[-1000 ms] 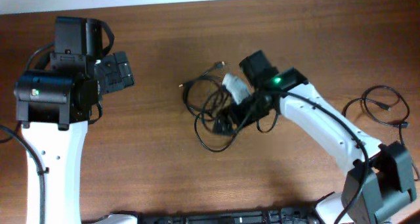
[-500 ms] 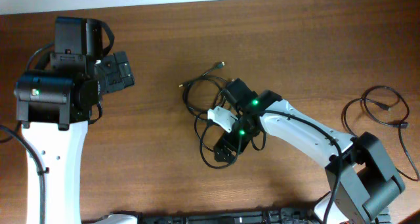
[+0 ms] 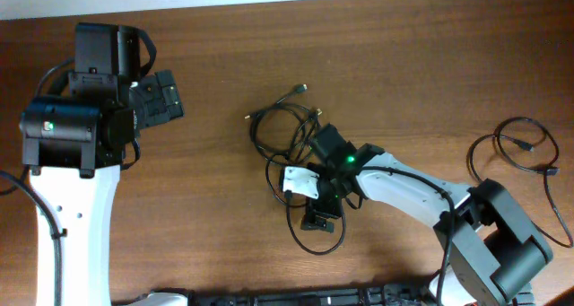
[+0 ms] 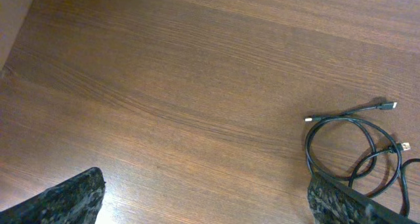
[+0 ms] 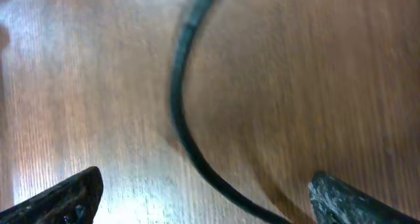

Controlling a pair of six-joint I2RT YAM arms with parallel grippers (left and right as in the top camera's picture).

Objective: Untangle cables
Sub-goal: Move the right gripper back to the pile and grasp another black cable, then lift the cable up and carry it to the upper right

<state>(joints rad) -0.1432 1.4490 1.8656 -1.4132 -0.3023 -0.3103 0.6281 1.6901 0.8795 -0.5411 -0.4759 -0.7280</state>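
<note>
The cables (image 3: 285, 134) lie tangled at the table's middle. The right gripper (image 3: 320, 218) hangs low over their side nearest the robot's edge, likely to draw one strand (image 5: 176, 112) out of the knot. Its jaws stand wide apart with that strand running between them, not pinched. The left gripper (image 3: 161, 98), equally wide and empty, waits near the left edge, out of the way.

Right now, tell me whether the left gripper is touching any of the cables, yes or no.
No, the overhead view shows the left gripper over the table, well apart from the cables at its middle.
</note>
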